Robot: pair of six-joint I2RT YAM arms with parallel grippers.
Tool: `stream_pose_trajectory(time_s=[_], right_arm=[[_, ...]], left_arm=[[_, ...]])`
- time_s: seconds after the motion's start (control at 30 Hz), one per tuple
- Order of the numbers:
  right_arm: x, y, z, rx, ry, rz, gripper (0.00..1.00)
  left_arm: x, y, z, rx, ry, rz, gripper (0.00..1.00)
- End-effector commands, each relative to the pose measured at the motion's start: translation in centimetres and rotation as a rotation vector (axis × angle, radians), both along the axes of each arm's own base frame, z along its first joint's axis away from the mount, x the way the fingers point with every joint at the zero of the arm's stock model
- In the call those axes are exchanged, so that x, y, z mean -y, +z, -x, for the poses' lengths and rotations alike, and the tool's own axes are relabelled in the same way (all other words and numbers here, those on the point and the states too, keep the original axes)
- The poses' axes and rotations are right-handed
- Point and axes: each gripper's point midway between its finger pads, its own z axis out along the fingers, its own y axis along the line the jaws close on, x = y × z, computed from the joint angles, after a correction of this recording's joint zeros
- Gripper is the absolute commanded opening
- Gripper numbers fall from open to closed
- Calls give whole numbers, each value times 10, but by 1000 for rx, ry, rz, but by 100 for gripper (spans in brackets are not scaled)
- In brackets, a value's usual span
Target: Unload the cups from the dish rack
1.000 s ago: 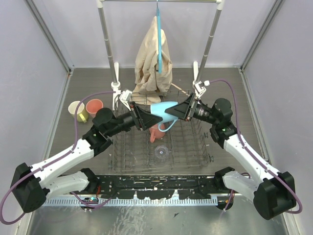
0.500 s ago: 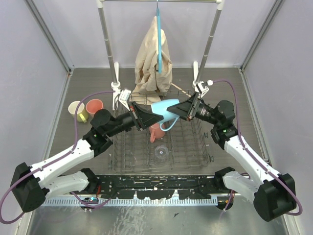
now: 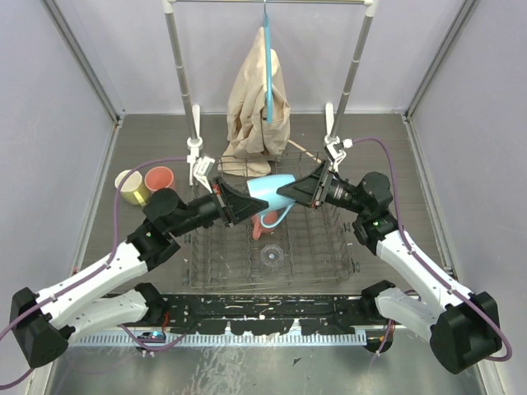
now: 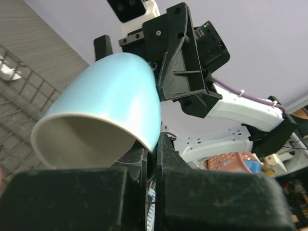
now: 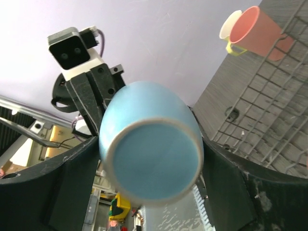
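A light blue mug (image 3: 270, 191) hangs on its side above the dark wire dish rack (image 3: 214, 255), held by my left gripper. My left gripper (image 3: 243, 202) is shut on its rim, one finger inside and one outside; the rim shows in the left wrist view (image 4: 110, 96). My right gripper (image 3: 296, 189) is opening around the mug's base end, a finger on each side (image 5: 150, 144). A salmon-pink mug (image 3: 262, 220) and a clear glass (image 3: 270, 257) sit in the rack. A pale yellow mug (image 3: 130, 185) and another salmon-pink mug (image 3: 158, 178) stand on the table to the left.
A tall silver clothes rail with beige cloth (image 3: 259, 99) and a blue hanger stands behind the rack. Grey walls close the table on the left and right. The two mugs on the table also show in the right wrist view (image 5: 255, 31).
The left arm has drawn back slightly to the left, still gripping the rim. The blue mug has shifted slightly left between the two grippers.
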Motion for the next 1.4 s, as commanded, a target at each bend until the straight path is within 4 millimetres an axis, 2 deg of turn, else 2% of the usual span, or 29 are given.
stream_pose_trajectory(time_s=[0.0, 0.17, 0.3, 0.4, 0.6, 0.67, 0.83, 0.93, 1.17, 1.37], right_arm=[[12, 11, -11, 112, -92, -4, 88], [13, 7, -17, 105, -116, 14, 92], [15, 3, -24, 110, -151, 65, 92], [18, 1, -28, 127, -184, 112, 92], [22, -9, -30, 137, -203, 189, 92], [23, -11, -30, 142, -204, 212, 92], [26, -12, -28, 169, -217, 238, 92], [25, -15, -28, 171, -208, 246, 92], [27, -20, -24, 191, -205, 272, 92], [31, -22, -20, 217, -211, 295, 92]], left_arm=[[-35, 38, -21, 106, 210, 32, 0], [-55, 45, -16, 131, 264, -3, 0], [-81, 47, -16, 114, 359, -93, 0], [-110, 37, -19, 70, 475, -203, 0], [-188, 30, -21, -10, 774, -379, 0], [-212, 18, -20, -50, 860, -480, 0], [-250, -6, -17, -117, 993, -675, 0], [-259, -20, -18, -144, 1029, -764, 0], [-256, -57, -31, -215, 1037, -926, 0], [-255, -88, -54, -357, 980, -924, 0]])
